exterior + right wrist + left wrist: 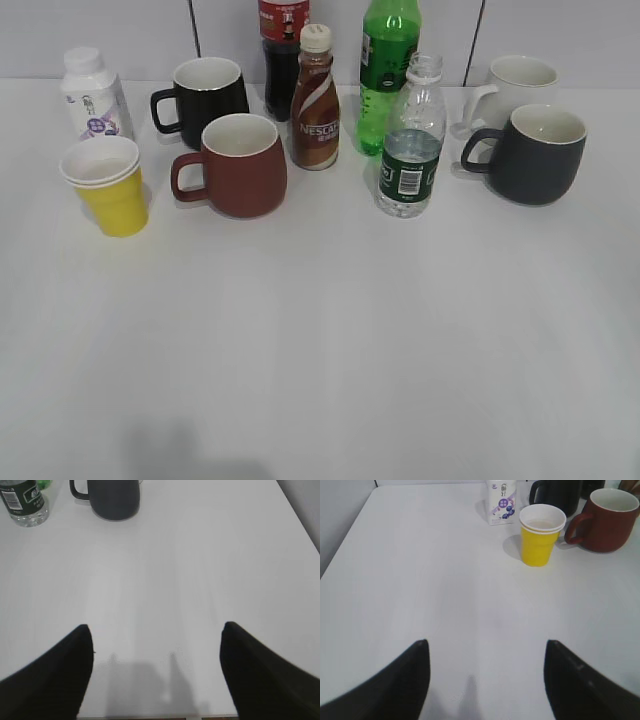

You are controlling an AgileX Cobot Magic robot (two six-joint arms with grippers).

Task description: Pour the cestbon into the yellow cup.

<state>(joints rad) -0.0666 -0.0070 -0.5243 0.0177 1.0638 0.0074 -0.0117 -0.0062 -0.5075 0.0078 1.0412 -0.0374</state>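
Observation:
The cestbon [410, 140], a small clear bottle with a dark green label and no cap, stands upright at the table's middle right. Its lower part shows at the top left of the right wrist view [24, 502]. The yellow cup [108, 185], white inside, stands upright at the left; it also shows in the left wrist view [541, 535]. My left gripper [485, 642] is open and empty over bare table, well short of the cup. My right gripper [156, 626] is open and empty near the front edge, far from the bottle. Neither gripper shows in the exterior view.
A reddish-brown mug [238, 165] stands right of the cup, a black mug [205, 95] and a white milk bottle [92, 92] behind. A Nescafe bottle [315, 100], a cola bottle [283, 50] and a green bottle [387, 60] stand at the back. A dark mug [535, 152] and a white mug [515, 85] are right.

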